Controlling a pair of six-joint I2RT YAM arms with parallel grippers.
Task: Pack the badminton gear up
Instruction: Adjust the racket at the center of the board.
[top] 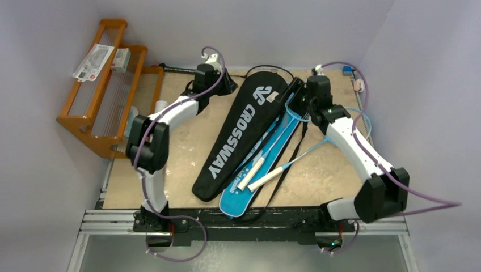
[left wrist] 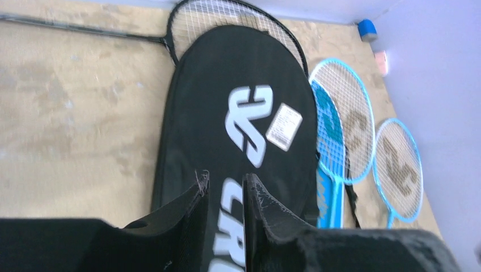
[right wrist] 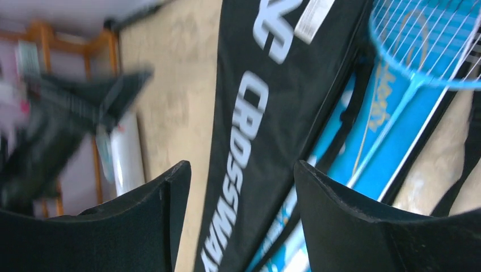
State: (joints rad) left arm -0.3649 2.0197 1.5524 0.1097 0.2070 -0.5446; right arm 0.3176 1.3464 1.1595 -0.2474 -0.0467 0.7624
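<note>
Left gripper [left wrist: 226, 178] barely parted above the black cover [left wrist: 227, 68], empty; right gripper [right wrist: 241, 170] wide, empty too. Pinch the cover's rim only, I'd say.

The black "CROSSWAY" cover [top: 244, 133] lies slantwise across the table [top: 181, 170], wide end toward the far wall. Along its right edge lies the blue cover [top: 235, 201], with two light-blue rackets [top: 265, 179] on it — white handles nearest me. The left gripper [top: 228, 85] and right gripper [top: 296, 101] flank the black cover's wide end. An orange rack [top: 108, 107] stands far left.
</note>
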